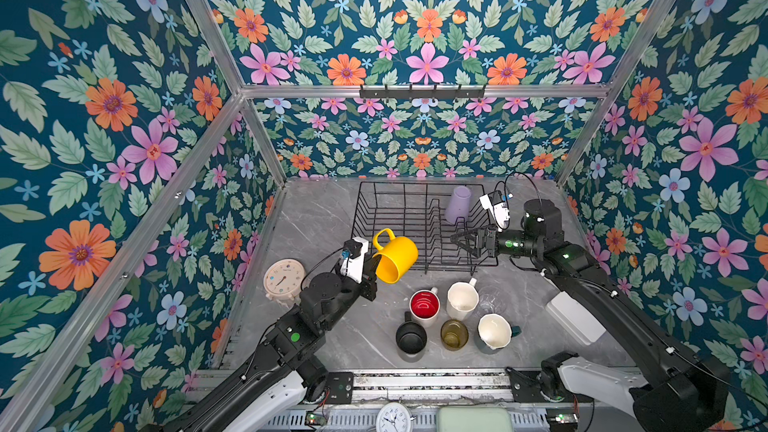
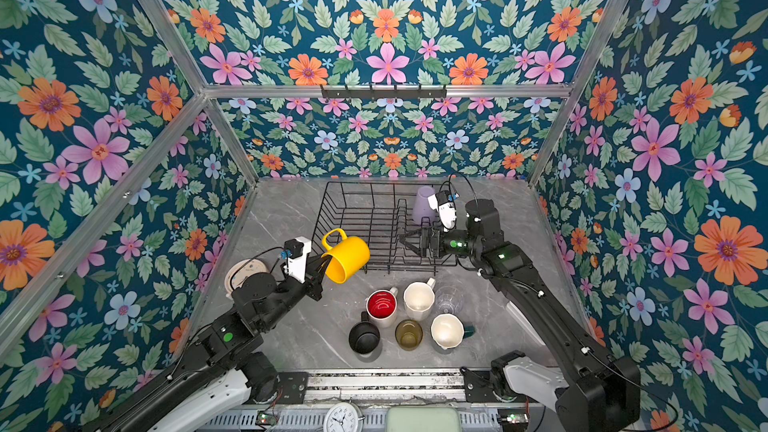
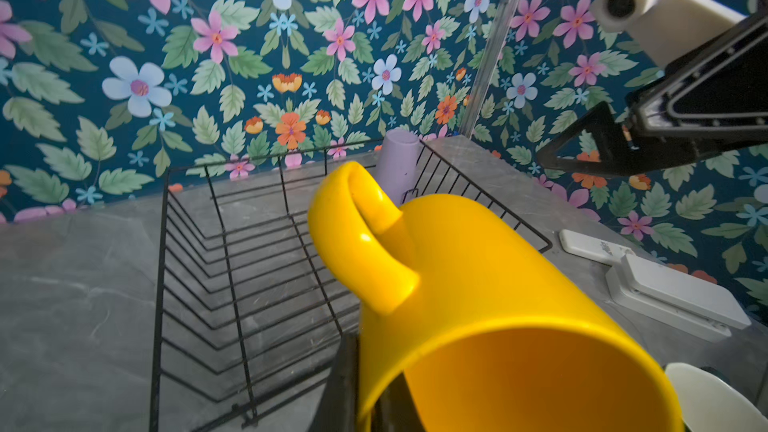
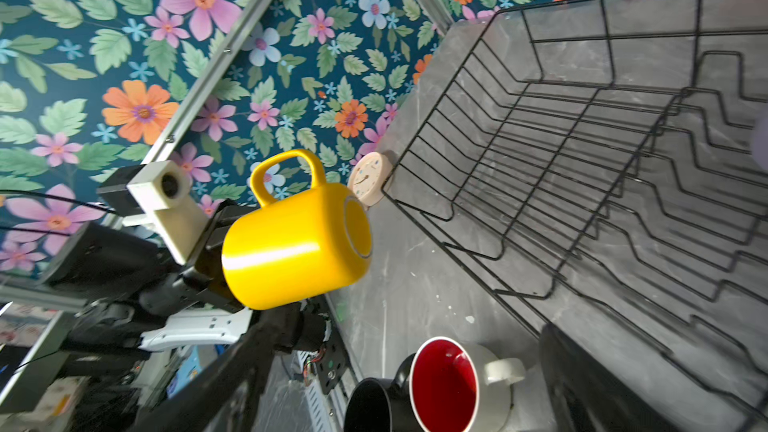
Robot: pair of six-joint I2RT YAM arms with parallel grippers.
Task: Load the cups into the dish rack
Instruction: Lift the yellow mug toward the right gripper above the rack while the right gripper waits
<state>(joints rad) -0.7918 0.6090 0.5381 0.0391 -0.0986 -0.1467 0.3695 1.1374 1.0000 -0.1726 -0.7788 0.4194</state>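
Lilac tumbler (image 1: 457, 204) sits in black wire dish rack (image 1: 395, 218); left gripper (image 1: 375, 263) clamps yellow mug (image 1: 397, 257) mid-frame, right gripper (image 1: 463, 241) gapes empty; six cups (image 1: 454, 334) wait lower centre.

One yellow mug (image 1: 395, 257), seven other cups (image 1: 424, 304), one dish rack (image 1: 399, 218), two clocks (image 1: 284, 280), two arms (image 1: 291, 334)

Only the white clock (image 2: 343, 418) shows hour numerals on its dial — the dark print on the white device (image 3: 582, 243) is too blurred to read.

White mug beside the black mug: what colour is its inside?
Red. The white mug shows it best in the right wrist view.
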